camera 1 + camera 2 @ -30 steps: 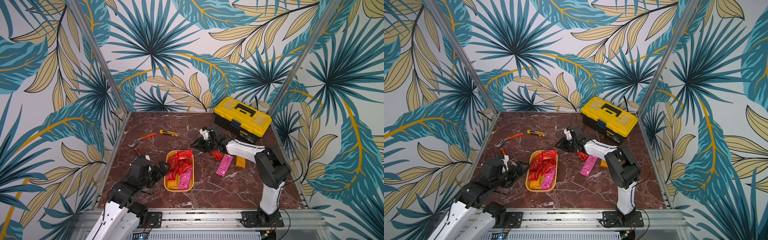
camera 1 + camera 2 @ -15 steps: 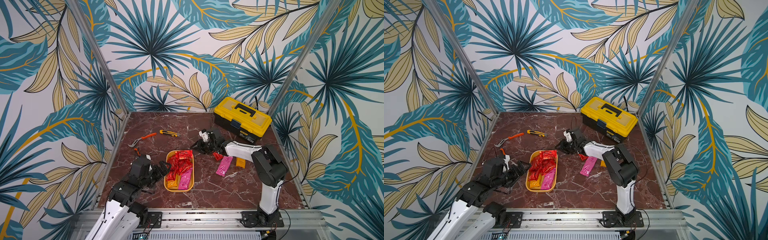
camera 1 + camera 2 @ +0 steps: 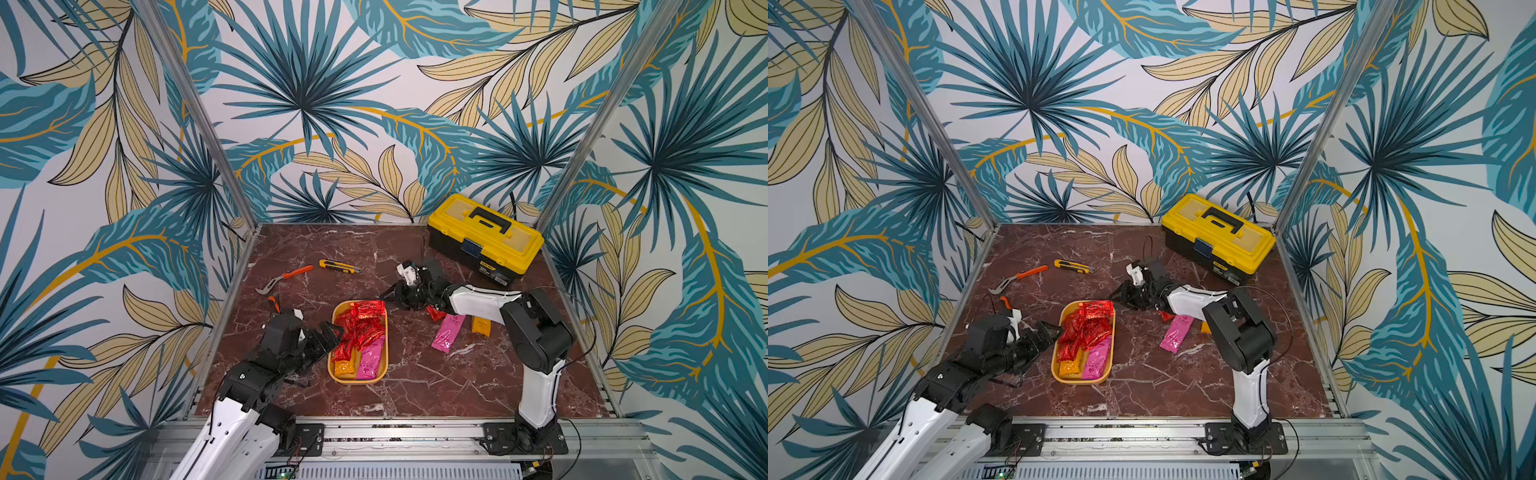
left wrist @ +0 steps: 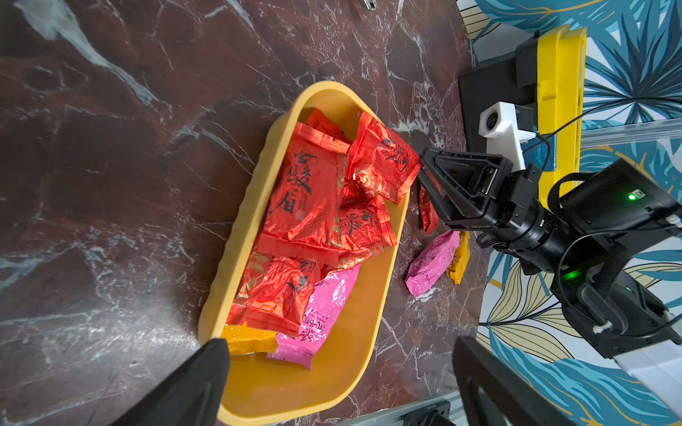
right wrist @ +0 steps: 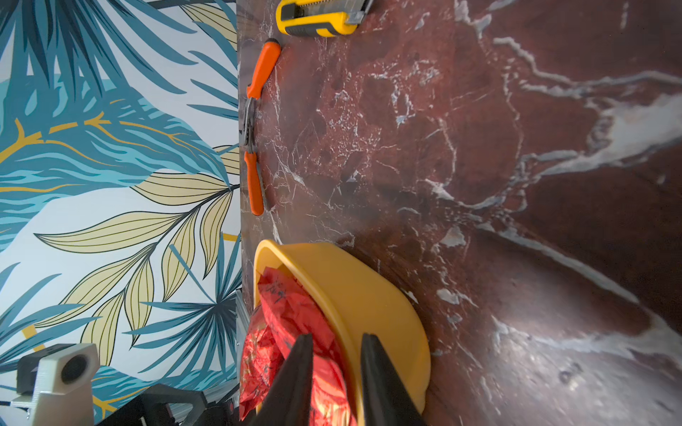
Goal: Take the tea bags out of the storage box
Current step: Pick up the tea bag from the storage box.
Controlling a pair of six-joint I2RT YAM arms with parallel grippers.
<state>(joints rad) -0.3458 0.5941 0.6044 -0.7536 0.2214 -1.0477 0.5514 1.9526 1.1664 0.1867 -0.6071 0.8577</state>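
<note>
Bright, even light; glare on the marble table (image 4: pixel 110 332); soft shadows; near fingers (image 5: pixel 295 387) blurred.

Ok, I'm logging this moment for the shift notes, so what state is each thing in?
storage box, upright, unlidded, mostly full
tea bags, most heaped in the box, three seen out on the table
toolbox, lid shut
pliers, flat, handles splayed
utility knife, flat, blade unclear
left gripper, open, at the box
right gripper, open narrowly, empty, by the box's far end
</note>
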